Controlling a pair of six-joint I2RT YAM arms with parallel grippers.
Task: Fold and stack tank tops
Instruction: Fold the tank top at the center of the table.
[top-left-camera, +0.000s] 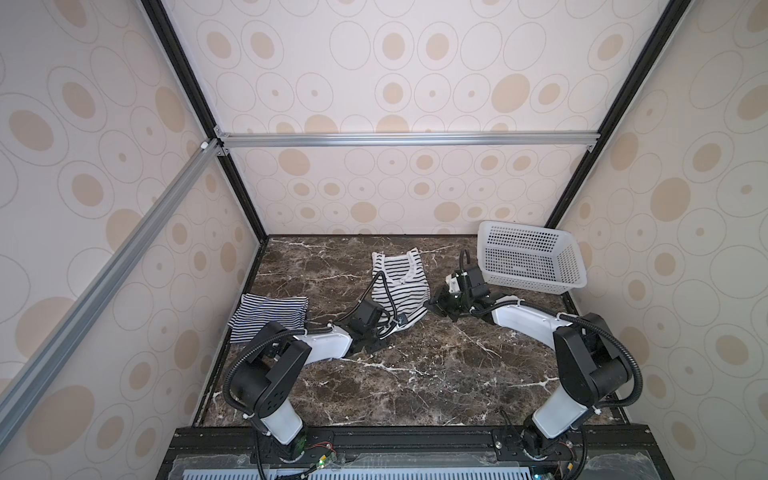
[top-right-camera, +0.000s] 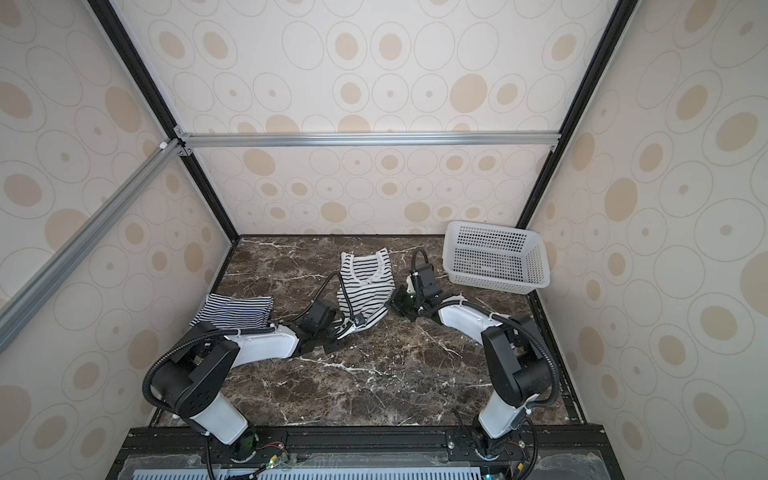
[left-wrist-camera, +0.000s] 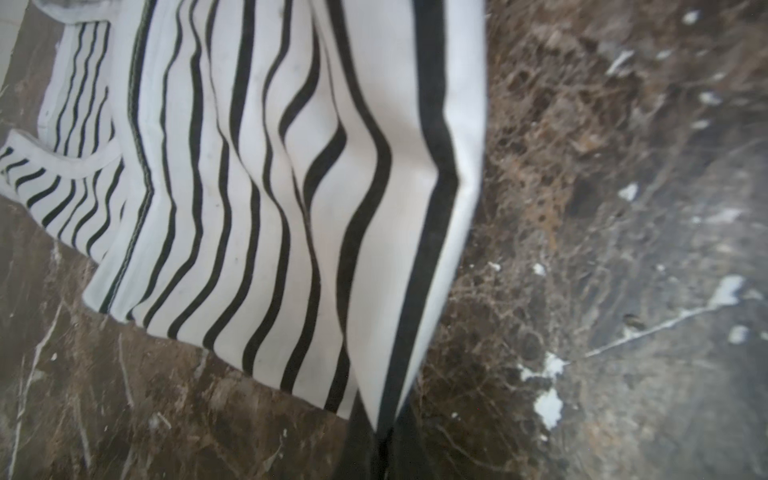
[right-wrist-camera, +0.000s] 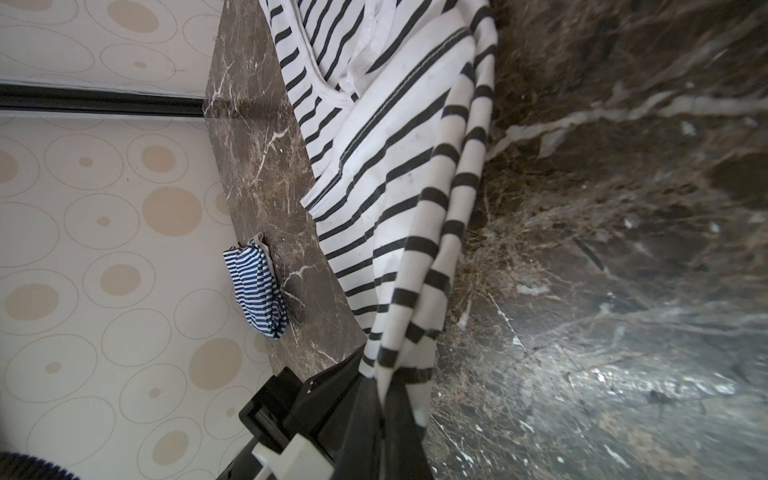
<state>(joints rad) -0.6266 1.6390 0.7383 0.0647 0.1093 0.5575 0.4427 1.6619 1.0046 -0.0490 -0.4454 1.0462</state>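
Left hand (top-left-camera: 388, 328), seen in both top views, is clamped on the near hem corner of the wide-striped top (top-left-camera: 399, 286). The right hand (top-left-camera: 431, 306) is clamped on that top's right edge. The top lies mid-table toward the back wall, with its straps pointing away from the robot. A narrow-striped top (top-left-camera: 270, 313) lies folded flat at the left edge of the table (top-left-camera: 415, 374), well apart from the first and partly covered by the left arm's elbow. A white perforated plastic basket (top-left-camera: 519, 239), rectangular, sits in the far right corner, just beside the right wrist. The near half of the table between the two arms is bare dark marble with white veins.

Left wrist view: the left hand (left-wrist-camera: 382, 449) shows dark fingers (left-wrist-camera: 359, 440) pressed together on a pointed corner of the wide-striped top (left-wrist-camera: 291, 187). The cloth rises from them in a ridge, and its black stripes run wavy. Bare table (left-wrist-camera: 602, 249) borders the cloth's edge.

Right wrist view: the right hand (right-wrist-camera: 386, 399) is shut on a gathered fold of the wide-striped top (right-wrist-camera: 395, 166). The narrow-striped top (right-wrist-camera: 257, 291), blue and white, sits at the table edge against the patterned wall (right-wrist-camera: 104, 249).
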